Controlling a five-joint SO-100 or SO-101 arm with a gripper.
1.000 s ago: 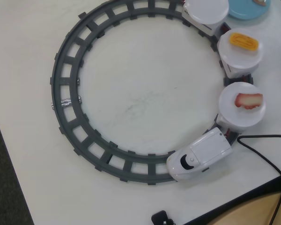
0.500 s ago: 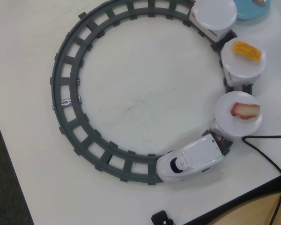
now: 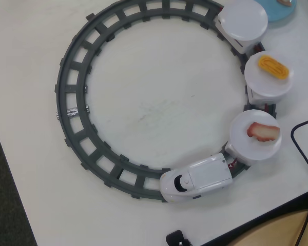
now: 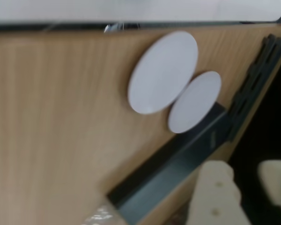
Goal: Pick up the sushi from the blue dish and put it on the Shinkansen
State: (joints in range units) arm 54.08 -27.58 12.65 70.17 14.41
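In the overhead view the white Shinkansen (image 3: 197, 179) stands on the grey ring track (image 3: 72, 87) at the lower right, its three disc cars trailing up the right side. The top car's disc (image 3: 242, 20) is bare. The middle disc holds a yellow egg piece (image 3: 273, 66); the one nearest the engine holds a red-and-white piece (image 3: 263, 131). The blue dish (image 3: 280, 13) is cut off by the top right corner, and only a sliver of the sushi (image 3: 285, 2) shows on it. My gripper (image 4: 247, 187) appears only in the wrist view, its cream fingers (image 4: 215, 197) apart with nothing between them.
A black cable (image 3: 303, 138) loops at the table's right edge, and a small black object (image 3: 177, 239) sits at the front edge. The wrist view is blurred and shows a wooden surface with two white discs (image 4: 163, 72) and a dark bar (image 4: 178, 164).
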